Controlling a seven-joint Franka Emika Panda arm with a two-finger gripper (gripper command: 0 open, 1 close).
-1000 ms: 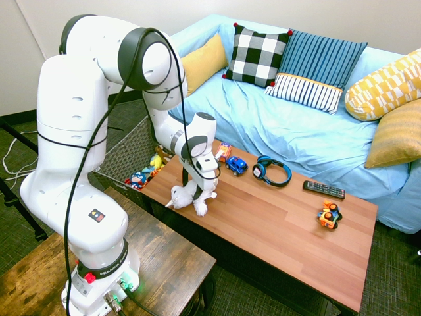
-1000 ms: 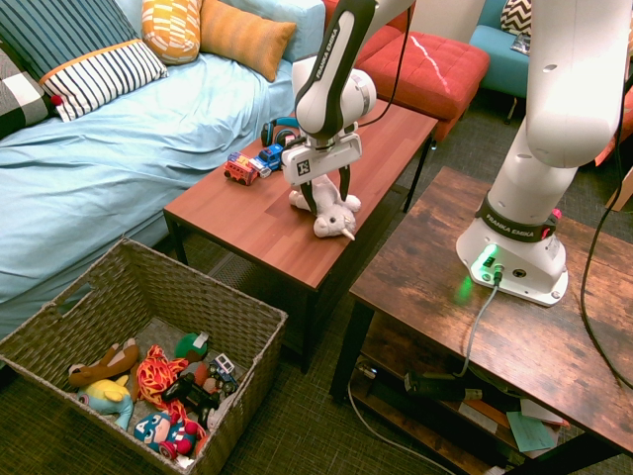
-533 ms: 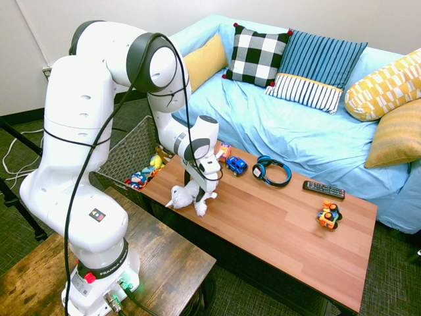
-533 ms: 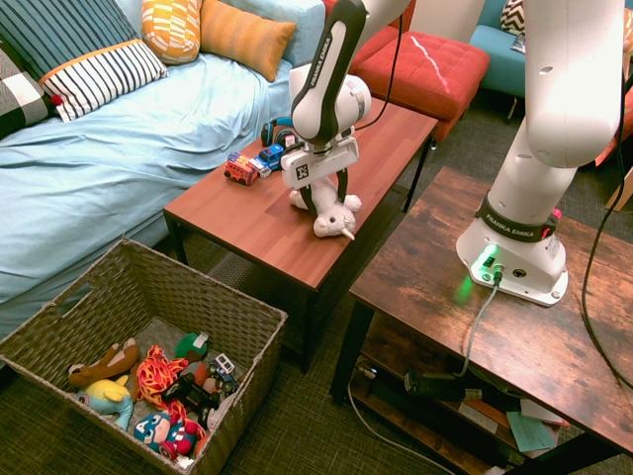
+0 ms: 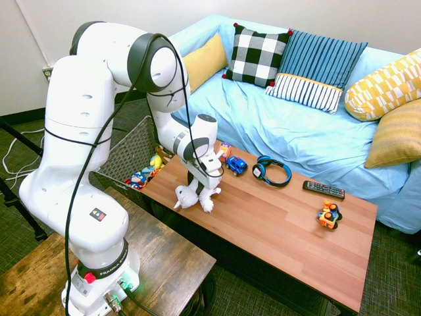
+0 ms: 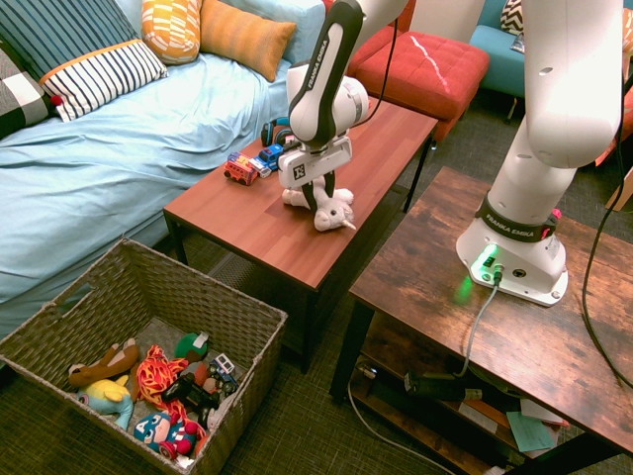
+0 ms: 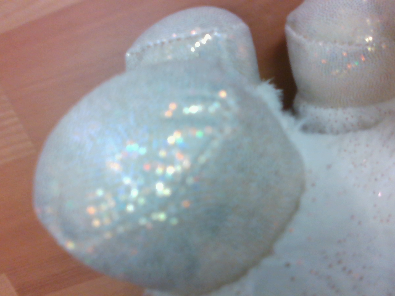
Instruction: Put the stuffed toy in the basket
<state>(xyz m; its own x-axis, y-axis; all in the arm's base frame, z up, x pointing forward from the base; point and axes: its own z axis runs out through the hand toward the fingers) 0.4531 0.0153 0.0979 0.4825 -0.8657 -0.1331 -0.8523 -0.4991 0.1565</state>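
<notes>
While "FRANKA EMIKA" marks the arm (image 6: 318,84), its near-closed gripper (image 6: 317,204) seemingly pinches the toy (image 6: 334,215).

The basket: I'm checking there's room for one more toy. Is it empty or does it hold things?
Not empty: the basket holds a red-and-orange tangle and a yellow-and-blue plush.

First exterior view: high, behind the arm (image 5: 72,131), facing the sofa (image 5: 283,118). Second: opposite side, over the basket (image 6: 148,366). Both share the desk (image 6: 267,223). Wrist: close-up.
</notes>
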